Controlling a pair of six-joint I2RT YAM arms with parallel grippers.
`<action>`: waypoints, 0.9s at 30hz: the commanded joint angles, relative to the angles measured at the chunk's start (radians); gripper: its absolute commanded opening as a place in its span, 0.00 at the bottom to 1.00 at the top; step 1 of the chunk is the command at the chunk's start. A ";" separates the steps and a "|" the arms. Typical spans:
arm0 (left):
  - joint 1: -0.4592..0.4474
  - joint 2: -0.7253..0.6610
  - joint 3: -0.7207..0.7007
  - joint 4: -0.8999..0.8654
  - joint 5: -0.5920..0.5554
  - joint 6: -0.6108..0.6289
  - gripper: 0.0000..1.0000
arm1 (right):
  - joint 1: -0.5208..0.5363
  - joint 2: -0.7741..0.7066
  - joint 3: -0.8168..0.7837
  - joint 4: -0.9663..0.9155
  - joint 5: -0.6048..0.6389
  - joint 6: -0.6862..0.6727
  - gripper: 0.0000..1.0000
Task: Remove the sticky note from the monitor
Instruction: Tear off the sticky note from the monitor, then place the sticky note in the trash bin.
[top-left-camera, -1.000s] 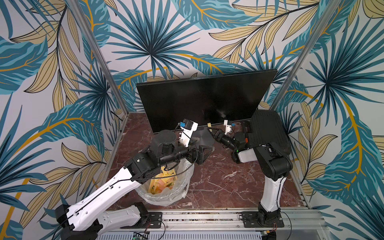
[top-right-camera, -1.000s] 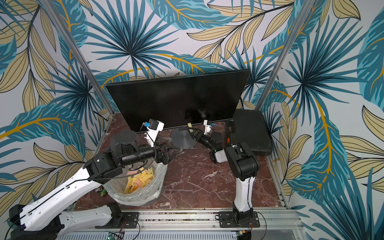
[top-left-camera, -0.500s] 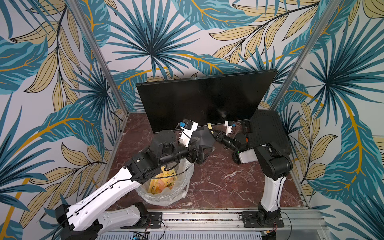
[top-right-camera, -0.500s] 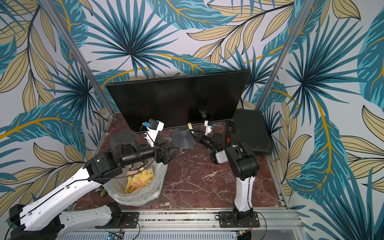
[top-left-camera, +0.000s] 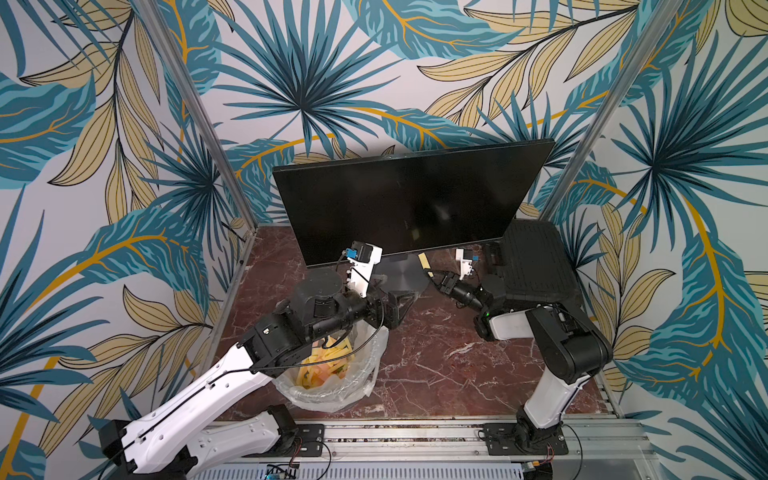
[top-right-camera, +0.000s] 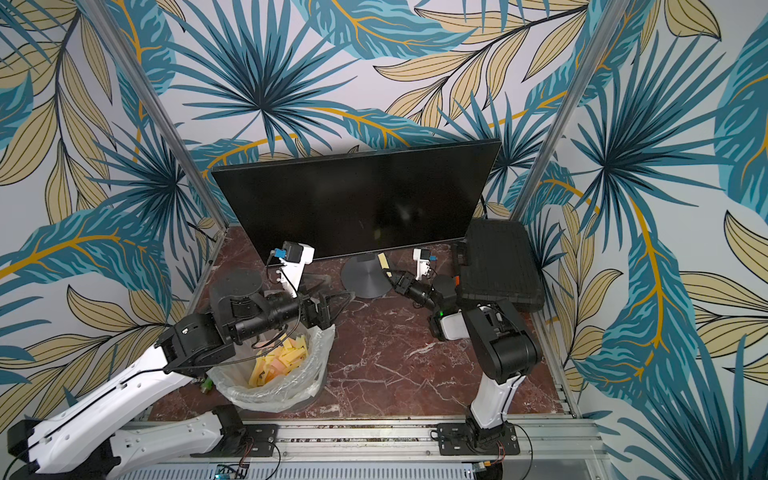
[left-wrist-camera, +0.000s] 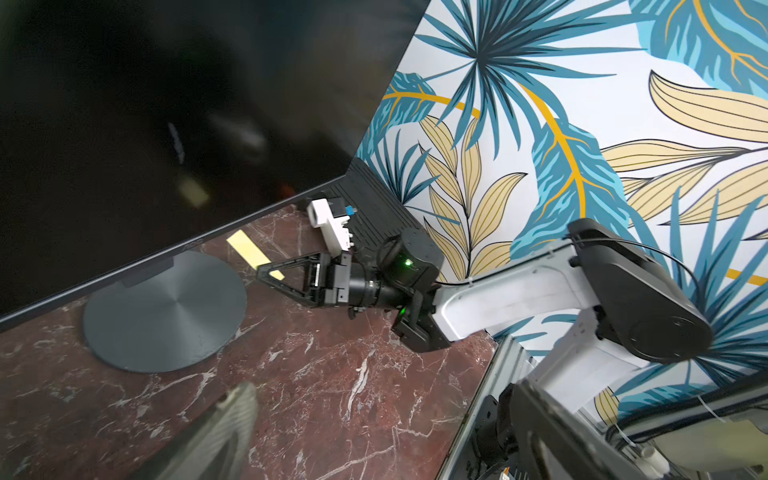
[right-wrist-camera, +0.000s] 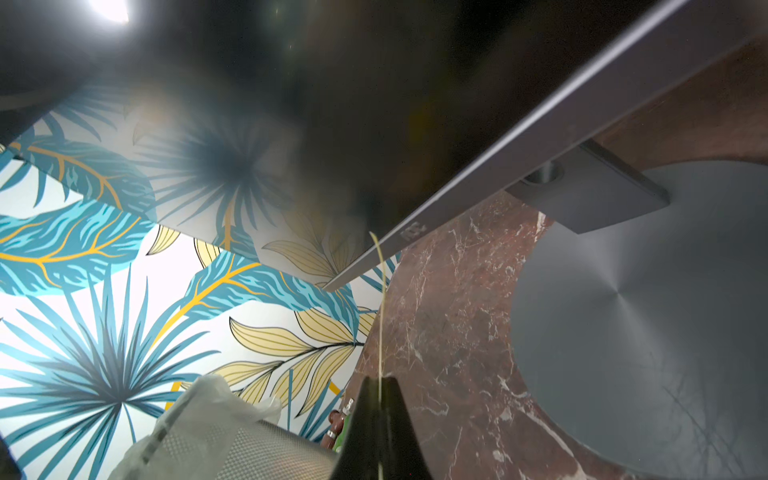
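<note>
The black monitor (top-left-camera: 407, 203) (top-right-camera: 353, 203) stands at the back on its round grey base (top-left-camera: 405, 274) (top-right-camera: 365, 278). A yellow sticky note (top-left-camera: 424, 261) (top-right-camera: 383, 262) (left-wrist-camera: 249, 251) is just clear of its bottom bezel, just right of the neck. My right gripper (top-left-camera: 434, 276) (top-right-camera: 390, 276) (left-wrist-camera: 262, 272) is shut on the note's lower end. In the right wrist view the sticky note (right-wrist-camera: 380, 311) shows edge-on, running from the shut right gripper (right-wrist-camera: 379, 384) up towards the bezel. My left gripper (top-left-camera: 405, 301) (top-right-camera: 336, 301) (left-wrist-camera: 386, 415) stands open and empty in front of the base.
A bin lined with a clear bag (top-left-camera: 332, 374) (top-right-camera: 274, 374) holds several yellow notes under my left arm. A black ribbed box (top-left-camera: 536, 266) (top-right-camera: 498, 266) sits at the back right, close behind my right wrist. Patterned walls enclose the marble table (top-left-camera: 436, 357).
My right gripper has shut on the lower end of the sticky note; a second ago it was open. The left arm has moved a little to the left.
</note>
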 joint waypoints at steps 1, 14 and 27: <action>-0.003 -0.054 -0.027 -0.007 -0.116 -0.020 1.00 | 0.008 -0.109 -0.031 -0.120 -0.029 -0.070 0.00; 0.028 -0.133 0.006 -0.178 -0.466 -0.035 1.00 | 0.196 -0.498 0.146 -0.842 0.001 -0.383 0.00; 0.325 -0.131 0.130 -0.286 -0.371 -0.009 1.00 | 0.519 -0.474 0.437 -1.183 0.094 -0.570 0.00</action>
